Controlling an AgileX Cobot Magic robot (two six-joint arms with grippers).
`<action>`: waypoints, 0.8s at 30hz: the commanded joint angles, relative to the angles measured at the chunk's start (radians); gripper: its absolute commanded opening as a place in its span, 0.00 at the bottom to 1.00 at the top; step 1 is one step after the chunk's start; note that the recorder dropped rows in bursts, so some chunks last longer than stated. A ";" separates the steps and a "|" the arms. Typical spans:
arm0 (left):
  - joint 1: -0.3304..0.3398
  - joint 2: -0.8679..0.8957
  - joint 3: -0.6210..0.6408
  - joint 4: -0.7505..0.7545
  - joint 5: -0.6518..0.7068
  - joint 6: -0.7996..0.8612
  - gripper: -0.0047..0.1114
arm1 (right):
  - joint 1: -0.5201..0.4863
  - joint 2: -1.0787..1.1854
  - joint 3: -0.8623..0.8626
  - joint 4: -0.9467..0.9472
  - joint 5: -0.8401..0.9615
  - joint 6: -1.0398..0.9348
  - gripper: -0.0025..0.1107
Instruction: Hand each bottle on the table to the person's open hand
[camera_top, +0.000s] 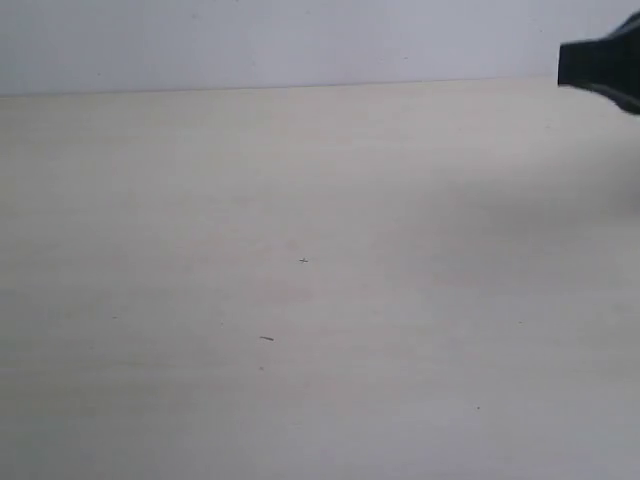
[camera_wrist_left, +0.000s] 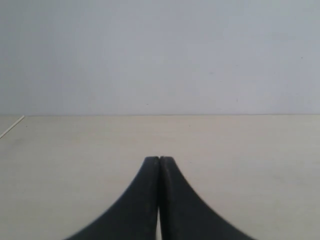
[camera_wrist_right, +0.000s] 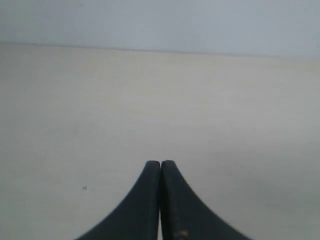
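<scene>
Closest to the lens in both wrist views are the black fingers (camera_wrist_left: 137, 202), so those get covered first. On the left gripper (camera_wrist_left: 159, 158) the jaws are pressed flat together tip to tip; only a hairline seam is seen between them and nothing is pinched in there. Same deal on the right gripper (camera_wrist_right: 160, 162): jaws fully closed against each other, nothing held, a tiny orange fleck (camera_wrist_right: 182, 233) spotted low on one finger. Whether either set of tips is touching the table (camera_wrist_left: 240, 150) can't be told.

Beyond the tips the table is seen as pale beige with faint grain, running off to a plain grey-white wall (camera_wrist_left: 160, 55). A thin pale line (camera_wrist_left: 11, 127) is caught near the table's far edge in the left wrist view; what it is can't be made out.

In the exterior view the table is spread from 3 round through 6 to 9 o'clock, with the wall left as a strip at 12. A small dark mark (camera_top: 303, 261) is seen about dead centre, a short dash (camera_top: 266, 338) at roughly 7 o'clock from it. At 2 o'clock a blurry black piece of robot arm is poked in over the table's far edge; which part can't be told. Where the bottles and the person's open hand are can't be told either.
</scene>
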 joint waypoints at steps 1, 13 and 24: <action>-0.004 -0.006 0.003 0.002 -0.004 -0.001 0.05 | -0.003 -0.046 0.136 0.205 -0.069 -0.157 0.02; -0.004 -0.006 0.003 0.002 -0.004 -0.001 0.05 | -0.003 -0.049 0.197 0.377 -0.017 -0.162 0.02; -0.004 -0.006 0.003 0.002 -0.004 -0.001 0.05 | -0.003 -0.050 0.197 0.377 -0.017 -0.158 0.02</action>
